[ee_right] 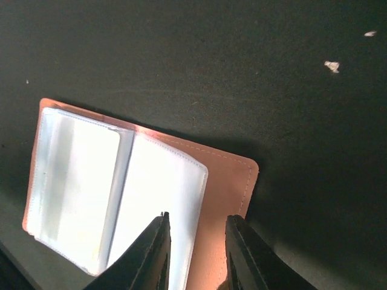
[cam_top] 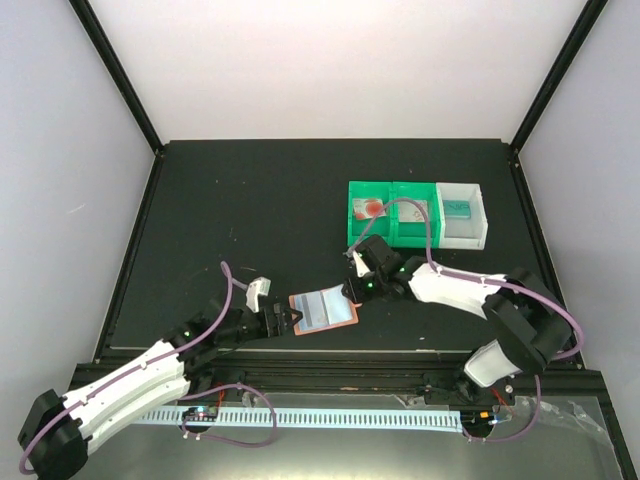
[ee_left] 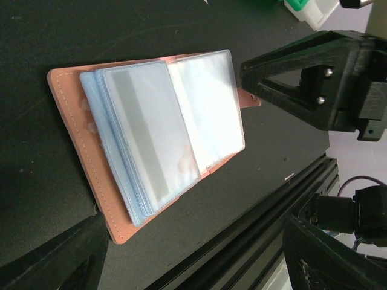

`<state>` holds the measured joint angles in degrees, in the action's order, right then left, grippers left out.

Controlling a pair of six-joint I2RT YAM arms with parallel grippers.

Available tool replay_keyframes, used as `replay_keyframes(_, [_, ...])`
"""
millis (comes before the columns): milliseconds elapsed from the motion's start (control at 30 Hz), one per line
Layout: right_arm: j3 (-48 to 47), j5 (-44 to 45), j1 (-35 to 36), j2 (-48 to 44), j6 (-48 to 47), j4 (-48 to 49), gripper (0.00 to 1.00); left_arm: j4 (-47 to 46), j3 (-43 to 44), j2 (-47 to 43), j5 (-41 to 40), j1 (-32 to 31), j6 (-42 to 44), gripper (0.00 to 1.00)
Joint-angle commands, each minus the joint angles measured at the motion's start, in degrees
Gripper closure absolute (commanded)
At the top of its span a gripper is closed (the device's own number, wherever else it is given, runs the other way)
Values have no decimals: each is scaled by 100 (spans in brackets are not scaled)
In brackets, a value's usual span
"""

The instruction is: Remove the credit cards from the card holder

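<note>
The salmon-pink card holder lies open on the black table, pale blue-grey sleeves up. In the left wrist view the holder has a pale card with a grey stripe in its top sleeve. My left gripper is open at the holder's left edge, its fingers spread wide. My right gripper hovers over the holder's right flap, its jaws a little apart and empty. A whitish card with reddish marks lies in the green bin.
A green bin and a white bin stand side by side behind the right gripper; the white one holds something teal. The table's front rail runs just behind the arm bases. Small white crumbs lie on the table.
</note>
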<state>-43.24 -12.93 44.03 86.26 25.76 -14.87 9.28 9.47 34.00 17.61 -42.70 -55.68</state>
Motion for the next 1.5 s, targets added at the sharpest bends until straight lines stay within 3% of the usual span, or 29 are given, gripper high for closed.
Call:
replay_keyframes(0, [56, -50, 96, 206, -19, 356, 73, -221, -43, -137, 51, 51, -121, 20])
replay_keyframes(433, [282, 161, 505, 315, 479, 639, 93, -287, -64, -82, 50, 51, -94, 20])
replay_keyframes(667, [792, 167, 688, 37, 1223, 1200, 94, -597, -157, 2, 34, 51, -84, 20])
replay_keyframes(1000, [845, 62, 810, 92, 1281, 1390, 94, -1990, -405, 547, 384, 51, -225, 13])
replay_keyframes(1467, [827, 107, 982, 272, 1431, 1465, 93, -1809, -233, 1211, 181, 55, 94, 8])
